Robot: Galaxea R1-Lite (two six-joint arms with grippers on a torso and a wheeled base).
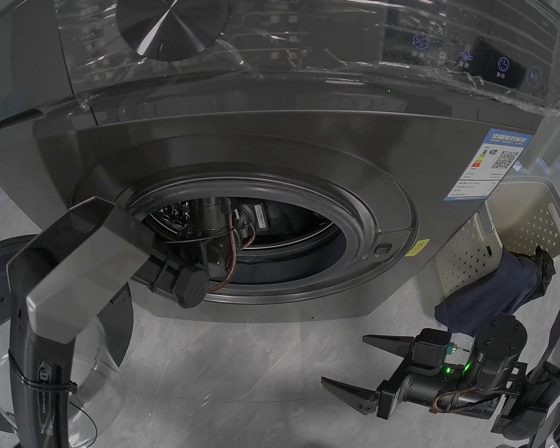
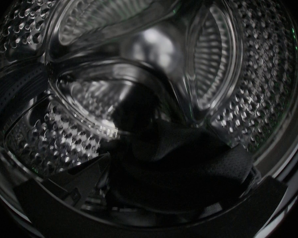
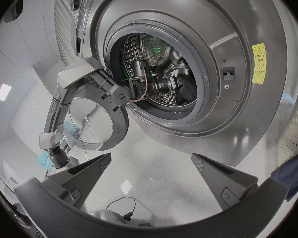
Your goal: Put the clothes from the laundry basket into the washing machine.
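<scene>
Two garments in play. One dark piece (image 2: 188,172) lies low at the front of the drum (image 2: 258,83), already inside the washing machine (image 1: 367,157). The other, a dark blue garment (image 1: 491,294), hangs over the wall of the laundry basket (image 1: 529,219), which stands on the floor (image 1: 242,368) just beside the machine's right flank.

Left arm reaches through the port. The left gripper (image 2: 169,159) is deep inside, above the dark piece. Its fingers (image 2: 86,172) look spread wide, with cloth slumped between them; no pinch visible, though it is dim in there. Judgement: a drop made well past the door seal, so nothing trails over the lip.

The right gripper (image 1: 345,361) hangs low over the floor, near the basket and just below the draped blue cloth. Fingers (image 3: 218,179) fully apart, holding nothing. Likely staged for the next pick: the overhanging cloth gives a free edge to close on.

The door (image 1: 121,318) is swung wide to the left, clear of the port, which leaves the opening free for both arms.

Task partway: one piece in, at least one waiting. Basket interior not readable from here.

Risk: the blue cloth may drag the light basket when pulled.
</scene>
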